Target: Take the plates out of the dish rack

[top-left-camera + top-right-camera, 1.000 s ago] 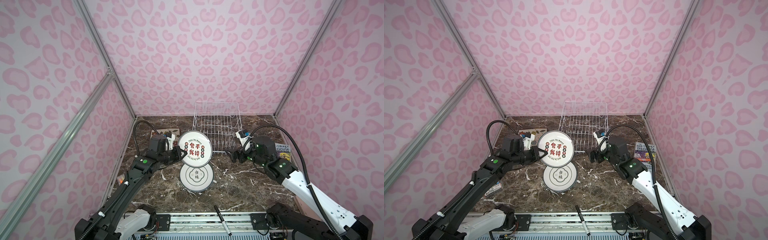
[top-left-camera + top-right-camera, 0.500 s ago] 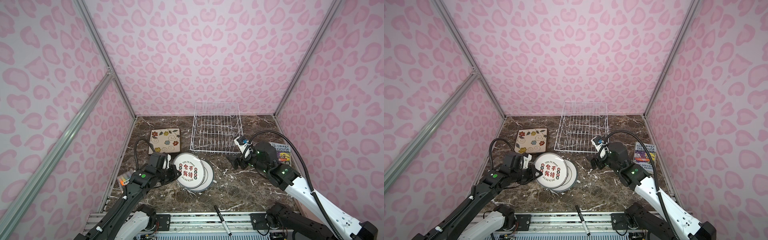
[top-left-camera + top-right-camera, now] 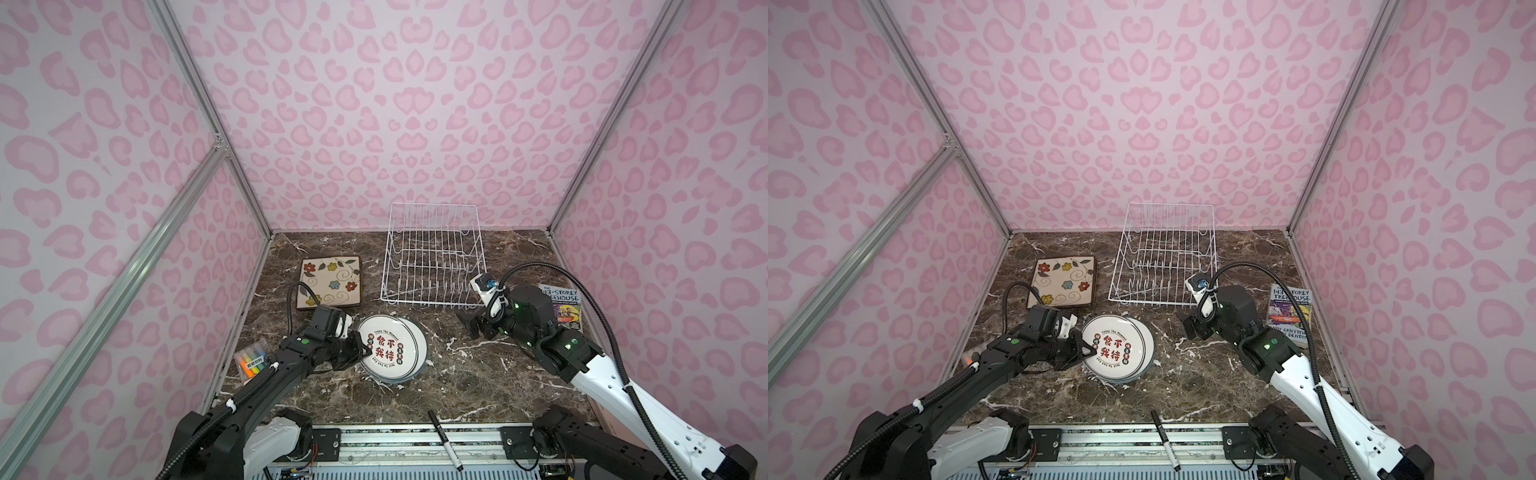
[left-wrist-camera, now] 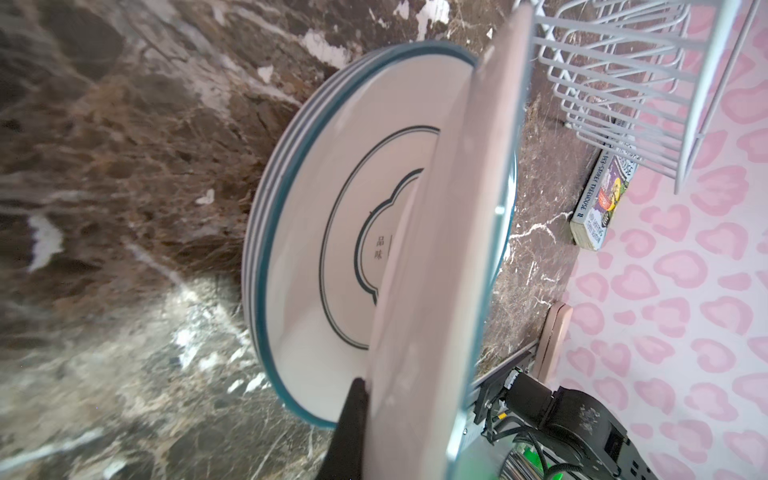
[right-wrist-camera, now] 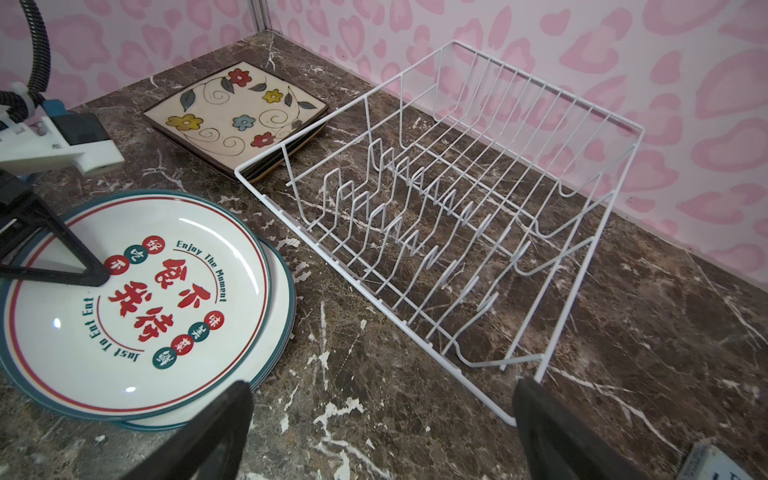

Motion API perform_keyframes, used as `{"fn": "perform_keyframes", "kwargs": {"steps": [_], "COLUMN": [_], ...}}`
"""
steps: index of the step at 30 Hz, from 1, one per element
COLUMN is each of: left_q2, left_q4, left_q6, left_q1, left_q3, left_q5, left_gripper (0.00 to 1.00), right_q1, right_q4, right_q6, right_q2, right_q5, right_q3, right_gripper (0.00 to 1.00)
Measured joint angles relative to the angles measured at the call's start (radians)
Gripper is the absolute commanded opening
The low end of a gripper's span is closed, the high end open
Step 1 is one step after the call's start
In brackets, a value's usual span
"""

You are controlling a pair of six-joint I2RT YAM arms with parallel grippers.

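Note:
My left gripper (image 3: 365, 347) (image 3: 1088, 352) is shut on the rim of a round white plate with red Chinese characters (image 3: 388, 347) (image 3: 1115, 349) (image 5: 137, 303). It holds the plate low and slightly tilted over a stack of round plates (image 3: 422, 345) (image 4: 332, 249). In the left wrist view one black finger (image 4: 353, 419) presses the held plate (image 4: 449, 249), seen edge-on. The white wire dish rack (image 3: 432, 302) (image 3: 1150, 302) (image 5: 374, 297) holds no plates. Square flowered plates (image 3: 330, 280) (image 3: 1064, 282) (image 5: 237, 112) lie stacked left of it. My right gripper (image 3: 471, 328) (image 3: 1192, 326) (image 5: 382, 388) is open and empty by the rack's front right corner.
A book (image 3: 563, 307) (image 3: 1289, 311) (image 4: 602, 199) lies by the right wall. A pack of coloured markers (image 3: 251, 361) sits at the left wall. A black pen (image 3: 444, 440) (image 3: 1166, 438) rests on the front rail.
My left arm has brought the lettered plate down and forward from beside the rack to just over the round stack. The right gripper has stayed open near the rack's corner.

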Motion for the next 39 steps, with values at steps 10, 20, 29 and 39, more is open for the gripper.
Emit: {"fn": "perform_keyframes", "kwargs": {"steps": [10, 20, 29, 39], "left_q2": [0.096, 0.135, 0.228, 0.300], "left_q4": [-0.032, -0.113, -0.140, -0.218], "left_q6": [0.050, 0.090, 0.121, 0.167], "left_q1": [-0.002, -0.009, -0.037, -0.086], "left_q3": [0.079, 0.127, 0.185, 0.249], "left_q5": [0.001, -0.059, -0.090, -0.136], "left_gripper": [0.63, 0.84, 0.84, 0.85], "right_q1": [0.000, 0.000, 0.000, -0.002], "right_q4": [0.018, 0.046, 0.061, 0.077], "right_q6": [0.007, 0.026, 0.037, 0.059], "right_q2": [0.014, 0.032, 0.016, -0.025], "right_q5": [0.030, 0.030, 0.050, 0.092], "right_q3": [0.002, -0.008, -0.045, -0.088], "right_gripper": [0.99, 0.99, 0.99, 0.99]}}
